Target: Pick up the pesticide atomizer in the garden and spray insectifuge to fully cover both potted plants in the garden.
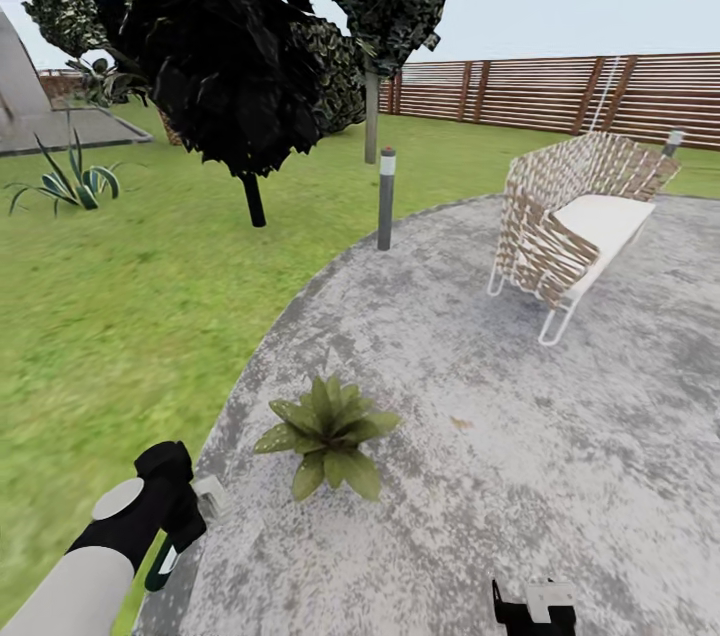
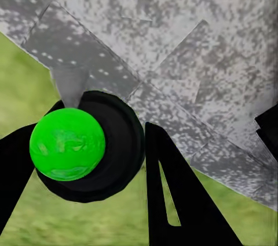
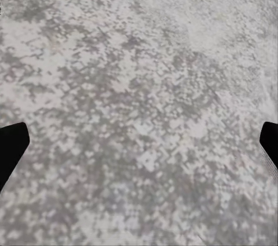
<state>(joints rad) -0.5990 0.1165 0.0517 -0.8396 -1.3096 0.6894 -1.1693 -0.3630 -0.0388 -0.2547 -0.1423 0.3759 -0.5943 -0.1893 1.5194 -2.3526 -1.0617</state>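
This is a home garden, outdoors under a pale sky. A green lawn wraps around a round grey mottled paved patio, and a brown slatted wooden fence closes off the far side. A woven lounge chair with a white cushion stands on the paving (a place to sit outside). Dark-leaved trees, a slim grey bollard lamp and a low rosette of broad green leaves complete the planting.
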